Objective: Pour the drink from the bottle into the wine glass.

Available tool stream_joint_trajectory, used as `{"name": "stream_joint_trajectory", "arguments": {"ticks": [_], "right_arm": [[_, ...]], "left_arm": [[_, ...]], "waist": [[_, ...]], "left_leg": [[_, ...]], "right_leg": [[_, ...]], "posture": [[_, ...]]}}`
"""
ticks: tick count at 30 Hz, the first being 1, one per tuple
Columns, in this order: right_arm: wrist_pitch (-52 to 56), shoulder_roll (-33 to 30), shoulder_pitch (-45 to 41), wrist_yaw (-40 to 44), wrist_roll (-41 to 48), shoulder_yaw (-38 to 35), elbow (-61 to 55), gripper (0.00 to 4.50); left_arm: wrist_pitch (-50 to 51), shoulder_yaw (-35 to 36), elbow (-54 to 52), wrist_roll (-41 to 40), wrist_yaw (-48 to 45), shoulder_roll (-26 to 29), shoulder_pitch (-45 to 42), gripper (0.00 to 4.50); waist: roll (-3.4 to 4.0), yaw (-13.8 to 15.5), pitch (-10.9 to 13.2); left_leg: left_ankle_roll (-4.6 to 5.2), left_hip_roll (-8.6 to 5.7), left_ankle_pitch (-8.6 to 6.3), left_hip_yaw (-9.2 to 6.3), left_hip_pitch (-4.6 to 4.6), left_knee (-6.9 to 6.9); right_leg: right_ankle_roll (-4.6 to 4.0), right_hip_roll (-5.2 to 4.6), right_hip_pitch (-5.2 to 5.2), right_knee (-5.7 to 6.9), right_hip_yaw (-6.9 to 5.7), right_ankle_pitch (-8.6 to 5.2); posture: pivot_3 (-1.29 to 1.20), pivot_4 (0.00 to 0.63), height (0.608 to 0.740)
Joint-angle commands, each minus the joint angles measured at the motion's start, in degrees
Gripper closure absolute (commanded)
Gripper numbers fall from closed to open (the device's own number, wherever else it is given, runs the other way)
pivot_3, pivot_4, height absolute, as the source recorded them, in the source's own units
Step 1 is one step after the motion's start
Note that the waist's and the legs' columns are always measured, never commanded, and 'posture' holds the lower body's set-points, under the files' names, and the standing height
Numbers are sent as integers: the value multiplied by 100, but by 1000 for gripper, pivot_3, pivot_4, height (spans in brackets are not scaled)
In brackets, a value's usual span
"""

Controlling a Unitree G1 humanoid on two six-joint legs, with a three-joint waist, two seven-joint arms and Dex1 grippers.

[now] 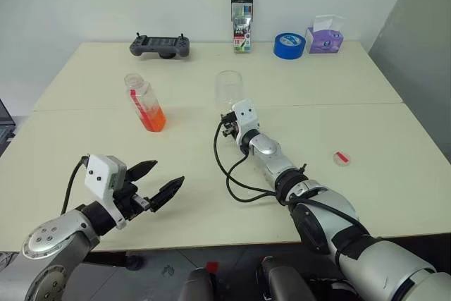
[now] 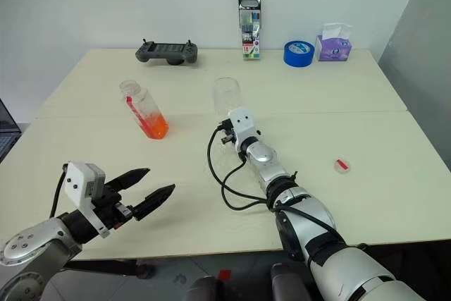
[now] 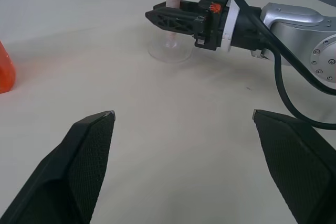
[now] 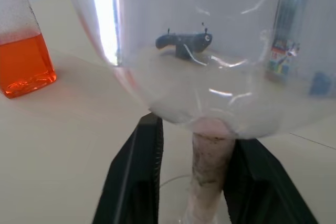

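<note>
Right wrist view: your right gripper (image 4: 191,177) loosely straddles the fragile wine glass (image 4: 199,77) stem, left gripper (image 1: 159,180) wide; take the light, uncapped bottle (image 1: 144,102) mid-body.

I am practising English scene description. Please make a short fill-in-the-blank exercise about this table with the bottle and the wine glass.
1. The liquid in the bottle is ____ in colour.
2. The right hand has its fingers on either side of the wine glass's ____.
3. The bowl of the wine glass is ____.
4. The roll of tape at the far edge of the table is ____.

Missing words: orange; stem; empty; blue
</note>
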Motion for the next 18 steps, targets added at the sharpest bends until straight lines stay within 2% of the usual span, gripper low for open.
{"name": "stream_joint_trajectory", "arguments": {"ticks": [1,5,6,13,15,18], "right_arm": [[-172,335,96,20,-17,-52,-101,1623],[-255,254,260,99,-15,-35,-167,223],[-277,213,340,133,-22,-22,-193,21],[-493,-269,1129,523,-46,67,-757,21],[-525,-518,1504,793,-21,97,-1242,21],[-202,-989,2216,1341,151,142,-2594,21]], "left_arm": [[-19,67,-97,-73,-14,91,-93,0],[-33,23,-54,-54,-40,83,-143,0],[-35,15,-43,-48,-46,75,-151,0],[-134,-26,158,105,8,1,-263,0],[-216,56,303,199,78,-20,-330,0],[-394,171,586,438,268,-64,-499,0]], "waist": [[0,0,0],[0,0,0],[0,1,0],[-1,-2,-1],[-1,13,-1],[-1,72,0]], "left_leg": [[0,0,0,0,0,0],[0,0,0,0,0,0],[0,0,0,0,0,0],[0,-2,0,3,2,0],[0,-1,0,-1,7,1],[-1,-6,0,-9,10,3]], "right_leg": [[0,0,0,0,0,0],[0,0,0,0,0,0],[0,0,0,0,-1,0],[1,-1,3,-1,3,0],[2,0,8,0,-1,-1],[11,-2,19,-4,-9,-6]], "posture": [[0,150,740],[0,150,740],[0,150,740],[0,150,740],[0,150,740],[0,150,740]]}}
